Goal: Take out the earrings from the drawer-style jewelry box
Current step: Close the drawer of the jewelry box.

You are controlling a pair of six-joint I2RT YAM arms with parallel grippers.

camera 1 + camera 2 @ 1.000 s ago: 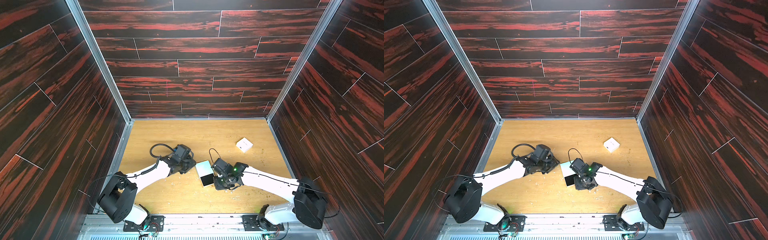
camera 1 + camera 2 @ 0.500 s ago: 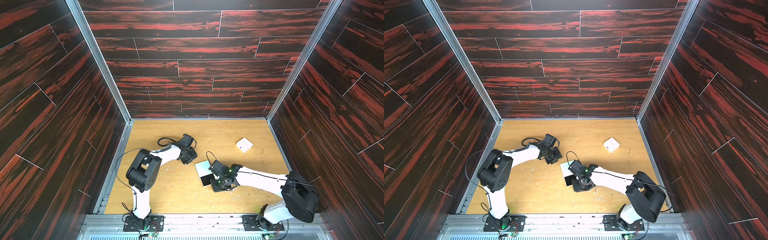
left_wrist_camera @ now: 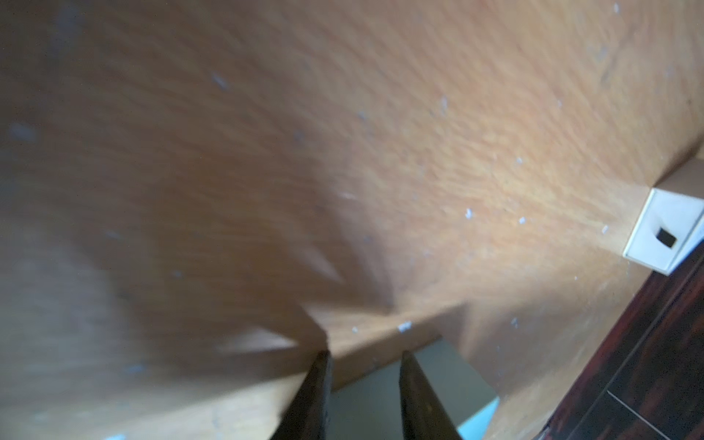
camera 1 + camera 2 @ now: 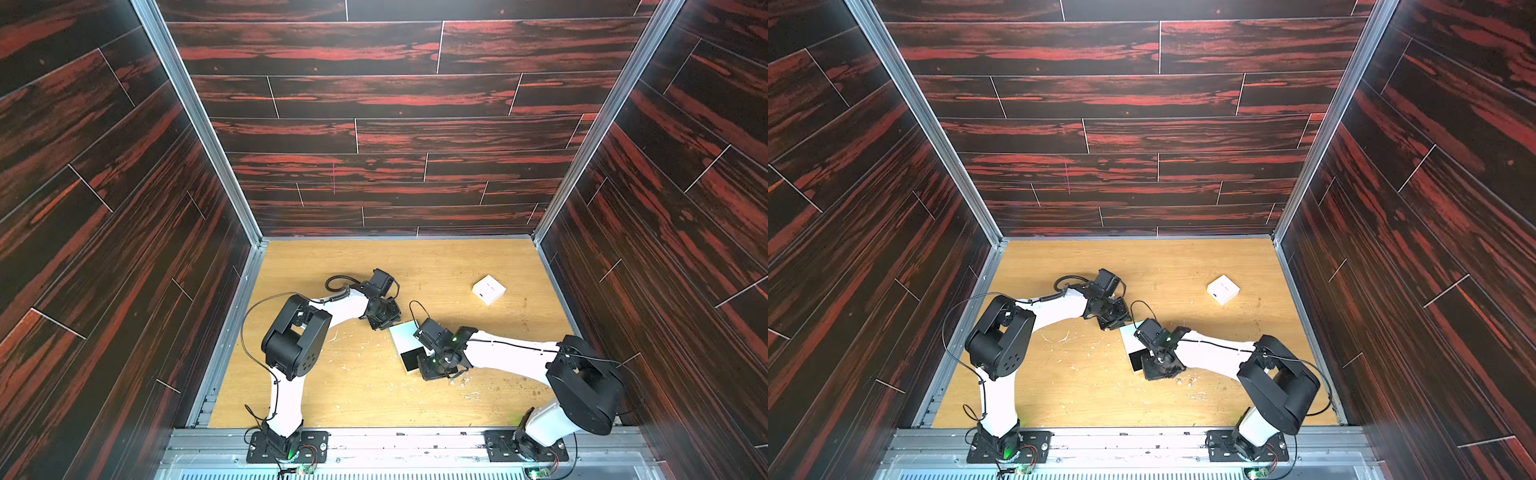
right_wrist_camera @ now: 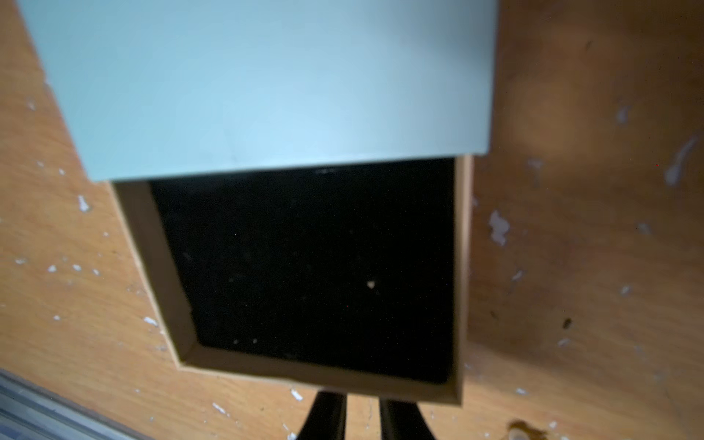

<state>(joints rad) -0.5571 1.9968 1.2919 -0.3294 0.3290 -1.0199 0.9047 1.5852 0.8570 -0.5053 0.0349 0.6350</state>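
Crisp top views, soft wrist views.
Bright, even light fills the table [image 4: 374,266] in both top views, with wide-angle lean at the edges. The left wrist view is smeared under a broad shadow; the right wrist view is out of focus.

Jewelry box [image 3: 445,377] corner between dark fingers [image 3: 310,400] — blurred wooden table [image 3: 419,133] (white box [image 3: 663,232] apart)

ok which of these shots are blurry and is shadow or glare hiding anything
left wrist view: motion-smeared table under a broad shadow, only the small white box fairly crisp; right wrist view: soft focus, drawer lining near-black, detail lost; both top views: sharp, evenly lit
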